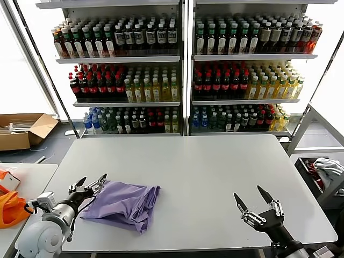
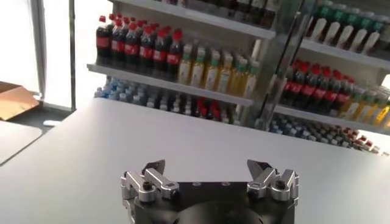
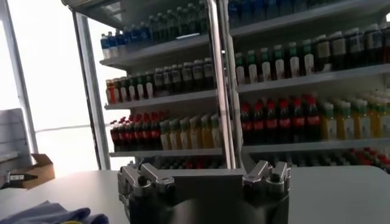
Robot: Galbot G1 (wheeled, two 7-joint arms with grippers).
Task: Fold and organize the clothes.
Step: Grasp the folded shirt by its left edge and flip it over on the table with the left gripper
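Lavender T-shirt (image 1: 125, 203) lies crumpled on counter (image 1: 215, 172), thin, limp; best pinched at hem. Left end effector (image 1: 87, 186) wide at shirt's 10 o'clock; right end effector (image 1: 251, 200) wide, empty.

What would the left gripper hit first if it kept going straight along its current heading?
Probably nothing soon. The left gripper, open, points over bare white table toward the drink shelves beyond its far edge. The lavender T-shirt lies beside it, off that line. Height above the table is unclear.
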